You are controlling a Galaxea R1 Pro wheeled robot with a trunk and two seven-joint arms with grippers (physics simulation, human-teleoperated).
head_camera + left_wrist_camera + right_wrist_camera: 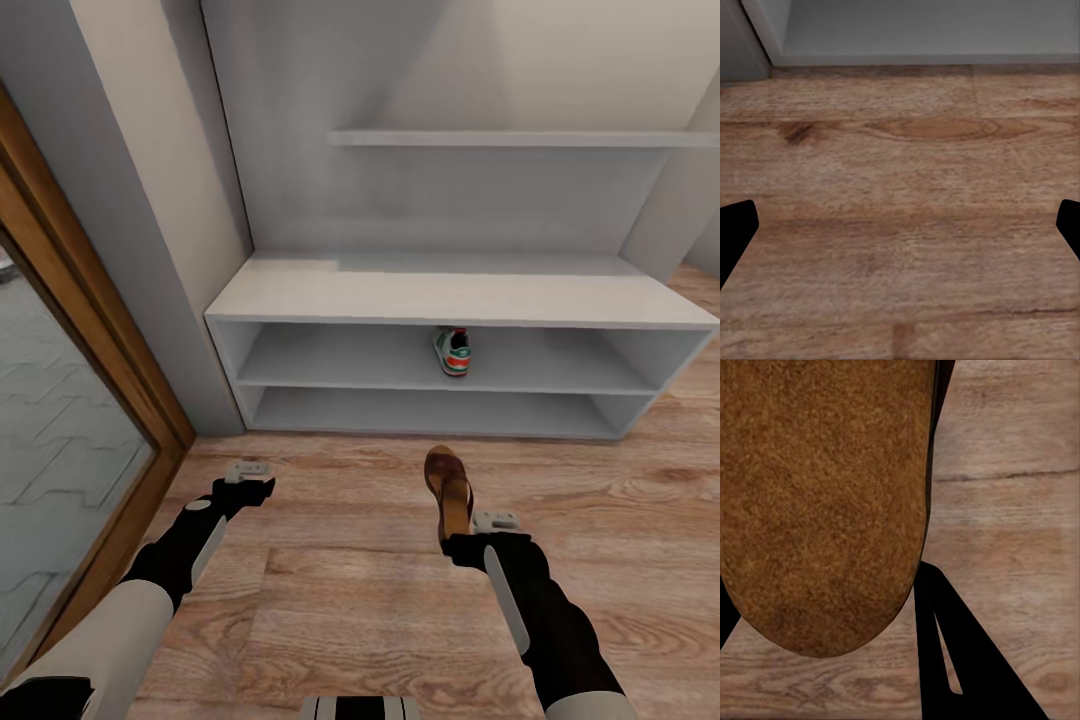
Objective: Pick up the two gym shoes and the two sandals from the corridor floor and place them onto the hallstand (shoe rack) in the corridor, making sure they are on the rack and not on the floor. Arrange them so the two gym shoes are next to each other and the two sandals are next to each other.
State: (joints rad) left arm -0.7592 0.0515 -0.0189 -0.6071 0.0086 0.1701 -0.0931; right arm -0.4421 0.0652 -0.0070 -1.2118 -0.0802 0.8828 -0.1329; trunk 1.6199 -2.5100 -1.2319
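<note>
Nearest, right tool (452, 545) clamped on the heel end of a brown sandal (448, 487), toe pointing away toward the hallstand (450, 300), held above the corridor floor (330, 590). From the right wrist, tan footbed of that sandal (825, 502) close up, dark fingers (967, 660) pressed along its edge. Left tool (250, 487) spread wide, holding nothing, just above bare planks; from the left wrist, black fingertips (735, 232) far apart at both edges over wood grain. Farther off, one gym shoe (453, 351) on the upper open shelf tier, near its middle, heel outward. Beyond, tall back panel with a floating shelf (520, 139).
</note>
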